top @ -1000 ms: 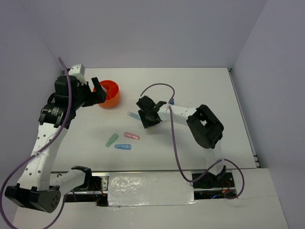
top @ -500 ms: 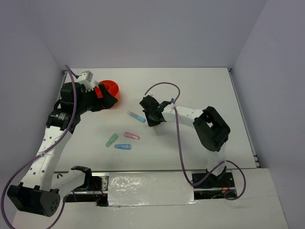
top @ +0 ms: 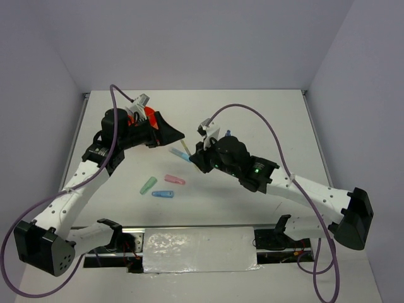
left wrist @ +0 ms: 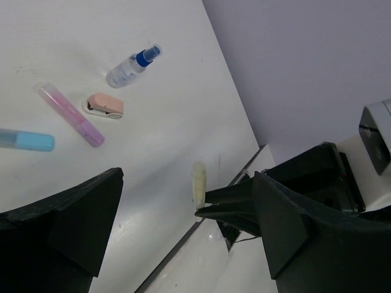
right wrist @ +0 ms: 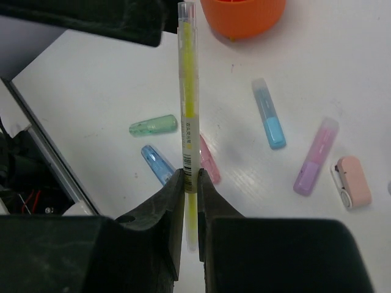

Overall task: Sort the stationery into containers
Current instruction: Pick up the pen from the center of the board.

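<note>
My right gripper (right wrist: 190, 174) is shut on a thin yellow pen (right wrist: 188, 91) and holds it above the table. In the top view the pen (top: 184, 149) sticks out toward my left gripper (top: 172, 132). That gripper is open and holds nothing, and its fingers (left wrist: 67, 223) frame the pen's end (left wrist: 198, 182). The orange organizer (right wrist: 243, 15) stands behind the left gripper, mostly hidden in the top view (top: 149, 113). Green (right wrist: 153, 126), blue (right wrist: 157, 165) and pink (right wrist: 209, 160) pieces, a light blue marker (right wrist: 269, 113), a purple marker (right wrist: 315, 156), a pink stapler (right wrist: 351, 181) and a small bottle (left wrist: 131, 65) lie on the table.
The white table (top: 271, 120) has walls at the back and both sides. Its near edge has a metal strip (top: 196, 243) and the arm bases. The two arms meet over the middle of the table.
My right gripper has shut on the yellow pen and lifted it. My left arm has swung right from the organizer toward the pen, still open.
</note>
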